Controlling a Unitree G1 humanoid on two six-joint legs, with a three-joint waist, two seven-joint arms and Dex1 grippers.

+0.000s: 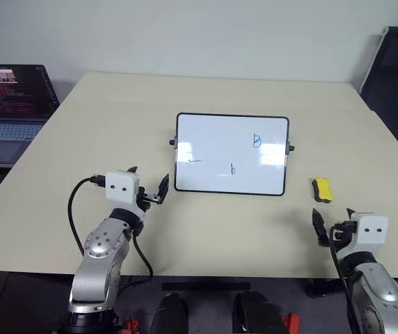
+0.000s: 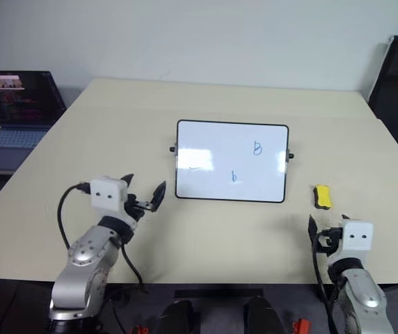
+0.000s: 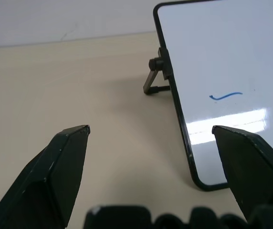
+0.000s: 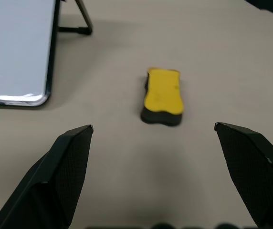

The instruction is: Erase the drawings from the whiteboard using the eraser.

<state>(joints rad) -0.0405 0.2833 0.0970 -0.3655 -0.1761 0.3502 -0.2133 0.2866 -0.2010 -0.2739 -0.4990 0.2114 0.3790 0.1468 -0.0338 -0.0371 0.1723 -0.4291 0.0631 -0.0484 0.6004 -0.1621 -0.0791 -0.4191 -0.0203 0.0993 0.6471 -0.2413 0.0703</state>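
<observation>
Right wrist view: I log my right tool [image 4: 153,179] spread open and empty, eraser [image 4: 162,95] flat on the surface [image 4: 213,57] just ahead between its fingers, whiteboard [image 4: 17,47] ahead of the left tool [image 1: 149,186], also open.

Even, bright light; a glare band crosses the whiteboard [image 1: 232,154]; the eraser [image 4: 162,96] looks slightly soft.

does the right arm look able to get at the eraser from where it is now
Probably yes. The eraser lies flat on the table, straight ahead of the open right end effector, with bare tabletop between them. The whiteboard stands off to one side, not in the way.
</observation>
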